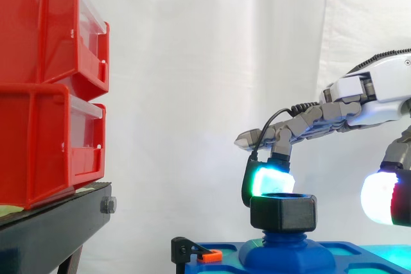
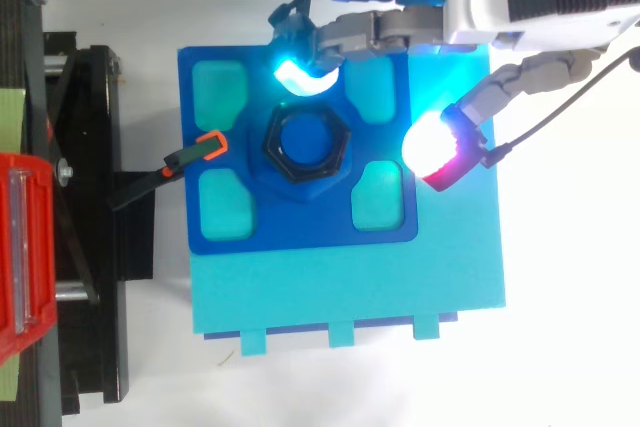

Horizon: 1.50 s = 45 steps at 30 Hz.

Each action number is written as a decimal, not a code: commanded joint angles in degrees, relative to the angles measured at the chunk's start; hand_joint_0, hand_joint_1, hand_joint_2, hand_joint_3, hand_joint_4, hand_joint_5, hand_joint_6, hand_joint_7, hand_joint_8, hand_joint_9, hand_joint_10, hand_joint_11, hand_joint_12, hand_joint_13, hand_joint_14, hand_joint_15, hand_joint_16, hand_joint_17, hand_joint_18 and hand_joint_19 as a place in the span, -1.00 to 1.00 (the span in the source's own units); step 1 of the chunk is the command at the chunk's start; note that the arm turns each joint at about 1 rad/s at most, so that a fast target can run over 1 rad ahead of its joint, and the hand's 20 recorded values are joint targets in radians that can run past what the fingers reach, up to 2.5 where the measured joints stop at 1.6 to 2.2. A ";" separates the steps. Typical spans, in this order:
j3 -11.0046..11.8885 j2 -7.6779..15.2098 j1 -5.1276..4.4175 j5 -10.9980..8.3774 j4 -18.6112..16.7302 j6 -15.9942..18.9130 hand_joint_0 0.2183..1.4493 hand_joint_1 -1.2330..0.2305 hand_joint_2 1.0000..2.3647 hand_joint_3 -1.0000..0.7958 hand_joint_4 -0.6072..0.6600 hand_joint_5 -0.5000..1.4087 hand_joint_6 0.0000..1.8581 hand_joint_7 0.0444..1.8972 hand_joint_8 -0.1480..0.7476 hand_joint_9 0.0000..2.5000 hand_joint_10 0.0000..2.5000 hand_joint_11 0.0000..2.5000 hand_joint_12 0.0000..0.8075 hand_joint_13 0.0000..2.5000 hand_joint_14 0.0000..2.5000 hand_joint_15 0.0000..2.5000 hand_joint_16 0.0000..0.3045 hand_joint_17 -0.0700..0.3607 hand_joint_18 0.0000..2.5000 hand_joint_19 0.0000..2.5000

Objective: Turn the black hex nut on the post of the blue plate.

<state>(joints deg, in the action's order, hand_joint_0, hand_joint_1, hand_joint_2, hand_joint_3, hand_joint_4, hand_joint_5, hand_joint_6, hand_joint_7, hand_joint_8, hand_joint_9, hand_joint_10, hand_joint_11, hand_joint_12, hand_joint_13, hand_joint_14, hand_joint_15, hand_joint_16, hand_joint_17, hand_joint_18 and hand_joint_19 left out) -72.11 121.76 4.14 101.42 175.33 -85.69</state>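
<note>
hand spread, pads flanking black hex nut without pinching | nut on post of blue plate | red bins stacked at left, contents hidden

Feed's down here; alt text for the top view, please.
The hand reaches in from the upper right, a cyan pad close beside the black hex nut on the blue plate, a white-red pad farther off to its right; nothing grips it.

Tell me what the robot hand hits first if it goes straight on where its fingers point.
Likely nothing: the robot hand points left, above the nut. The red bins stand at that height, but the top view puts them off to one side; depth is uncertain.
</note>
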 commanded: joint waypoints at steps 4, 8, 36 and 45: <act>0.04 -0.12 -0.01 0.00 0.10 0.00 -0.68 -0.19 -1.00 -0.44 0.22 -0.77 -0.46 -0.20 -0.29 -1.00 -1.00 -1.00 -0.18 -0.98 -1.00 -0.98 -0.69 -0.18 -0.99 -0.91; 0.04 -0.56 -0.01 0.09 0.72 -0.27 -0.68 -0.19 -1.00 -0.44 0.22 -0.77 -0.46 -0.20 -0.30 -1.00 -1.00 -1.00 -0.18 -0.98 -1.00 -0.98 -0.69 -0.18 -0.99 -0.91; 0.04 -2.32 -1.85 0.00 6.43 -4.13 -0.67 -0.18 -1.00 -0.44 0.21 -0.77 -0.46 -0.20 -0.31 -1.00 -1.00 -1.00 -0.20 -0.97 -1.00 -0.97 -0.69 -0.19 -0.97 -0.89; -0.05 -2.76 -3.09 -0.08 6.78 -4.04 -0.66 -0.21 -1.00 -0.44 0.23 -0.77 -0.46 -0.21 -0.29 -1.00 -1.00 -1.00 -0.19 -0.94 -1.00 -0.99 -0.69 -0.19 -0.93 -0.91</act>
<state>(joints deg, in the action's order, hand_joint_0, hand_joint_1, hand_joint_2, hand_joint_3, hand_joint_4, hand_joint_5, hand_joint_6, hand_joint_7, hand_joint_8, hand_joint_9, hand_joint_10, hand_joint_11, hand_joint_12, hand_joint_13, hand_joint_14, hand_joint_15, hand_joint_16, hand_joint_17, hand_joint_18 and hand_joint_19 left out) -72.12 119.10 1.43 101.37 182.01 -89.81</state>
